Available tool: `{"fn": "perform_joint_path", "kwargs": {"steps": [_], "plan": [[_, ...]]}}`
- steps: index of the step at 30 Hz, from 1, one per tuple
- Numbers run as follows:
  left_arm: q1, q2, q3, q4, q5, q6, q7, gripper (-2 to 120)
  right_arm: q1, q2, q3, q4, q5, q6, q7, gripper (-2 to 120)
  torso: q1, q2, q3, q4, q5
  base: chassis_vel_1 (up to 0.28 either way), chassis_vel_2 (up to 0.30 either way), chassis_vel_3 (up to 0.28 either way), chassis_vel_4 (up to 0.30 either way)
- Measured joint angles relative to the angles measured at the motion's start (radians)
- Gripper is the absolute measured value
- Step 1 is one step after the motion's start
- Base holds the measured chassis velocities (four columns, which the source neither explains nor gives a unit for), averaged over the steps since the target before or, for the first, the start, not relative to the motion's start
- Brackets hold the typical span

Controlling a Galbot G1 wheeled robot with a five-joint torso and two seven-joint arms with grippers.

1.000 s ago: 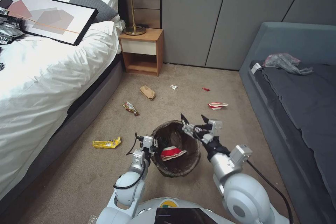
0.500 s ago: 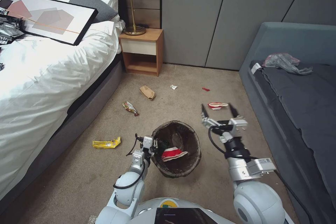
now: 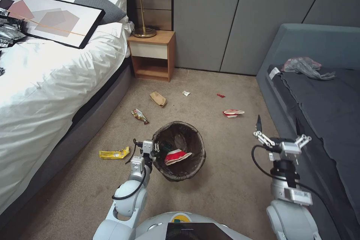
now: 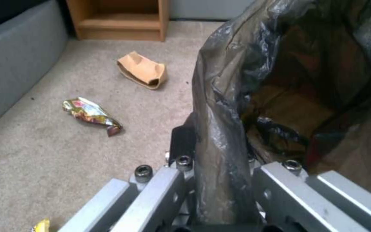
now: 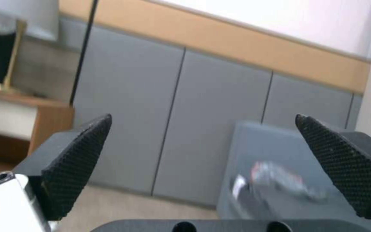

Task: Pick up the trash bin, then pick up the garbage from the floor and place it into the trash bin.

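The trash bin [image 3: 195,140], lined with a dark bag, hangs tilted just above the carpet, and my left gripper [image 3: 152,150] is shut on its near-left rim [image 4: 220,129]. A crushed red-and-white cup [image 3: 177,156] lies inside. My right gripper [image 3: 278,124] stands open and empty to the right beside the sofa, its fingers [image 5: 74,167] spread wide. Garbage on the floor: a yellow wrapper [image 3: 114,153], a colourful wrapper [image 3: 140,116] [image 4: 92,112], a brown paper bag [image 3: 158,99] [image 4: 142,70], a white scrap [image 3: 186,93], a red scrap [image 3: 220,95] and a red-and-white cup [image 3: 233,113].
A bed [image 3: 45,82] with white sheets runs along the left. A wooden nightstand [image 3: 152,56] with a lamp stands at the back wall. A grey sofa [image 3: 322,105] closes off the right side, close to my right arm. Open carpet lies between them.
My right arm has swung away from the bin to the right, ending beside the sofa with the gripper open. The left gripper has carried the bin slightly left and farther out.
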Motion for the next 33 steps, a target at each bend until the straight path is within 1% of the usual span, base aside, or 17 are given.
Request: {"fn": "perform_joint_path", "kwargs": {"steps": [3,4,6,8,10,17,22,23,27,33], "plan": [[0.015,-0.010,0.001,-0.014,0.002,-0.005,-0.013,0,-0.030,0.050,0.017,-0.180,0.003,0.142,-0.013,100,0.000,0.000,0.000,0.0000,0.0003,0.000,0.000,0.000,0.000],[0.015,-0.010,0.001,-0.014,0.002,-0.005,-0.013,0,-0.030,0.050,0.017,-0.180,0.003,0.142,-0.013,100,0.000,0.000,0.000,0.0000,0.0003,0.000,0.000,0.000,0.000],[0.021,-0.017,0.003,-0.018,0.009,-0.009,-0.014,0,-0.032,0.059,0.010,-0.273,0.009,0.189,-0.019,100,0.000,0.000,0.000,0.0002,0.0002,0.000,0.000,0.000,0.000],[0.023,-0.020,0.005,-0.020,0.011,-0.010,-0.014,0,-0.032,0.060,0.009,-0.294,0.016,0.205,-0.034,100,0.000,0.000,0.000,0.0001,0.0001,0.000,0.000,0.000,0.000],[0.027,-0.022,0.006,-0.027,0.014,-0.011,-0.016,0,-0.029,0.057,0.007,-0.328,0.028,0.234,-0.077,100,0.000,0.000,0.000,0.0001,0.0001,0.000,0.000,0.000,0.000],[0.032,-0.024,0.001,-0.030,0.020,-0.011,-0.017,0,-0.007,0.048,-0.003,-0.363,0.070,0.271,-0.155,100,0.000,0.000,0.000,0.0003,0.0001,0.000,0.000,0.000,0.000],[0.033,-0.026,0.002,-0.027,0.023,-0.011,-0.016,0,0.001,0.050,-0.010,-0.364,0.073,0.280,-0.156,100,0.000,0.000,0.000,0.0003,0.0000,0.000,0.000,0.000,0.000],[0.032,-0.026,0.002,-0.023,0.024,-0.011,-0.016,0,0.003,0.051,-0.010,-0.361,0.052,0.284,-0.146,100,0.000,0.000,0.000,0.0002,0.0000,0.000,0.000,0.000,0.000],[0.031,-0.026,0.003,-0.018,0.026,-0.011,-0.016,0,0.005,0.052,-0.010,-0.356,0.036,0.286,-0.138,100,0.000,0.000,0.000,0.0003,0.0000,0.000,0.000,0.000,0.000],[0.030,-0.026,0.005,-0.015,0.028,-0.011,-0.015,0,0.006,0.052,-0.012,-0.353,0.032,0.286,-0.137,100,0.000,0.000,0.000,0.0003,0.0000,0.000,0.000,0.000,0.000]]}}
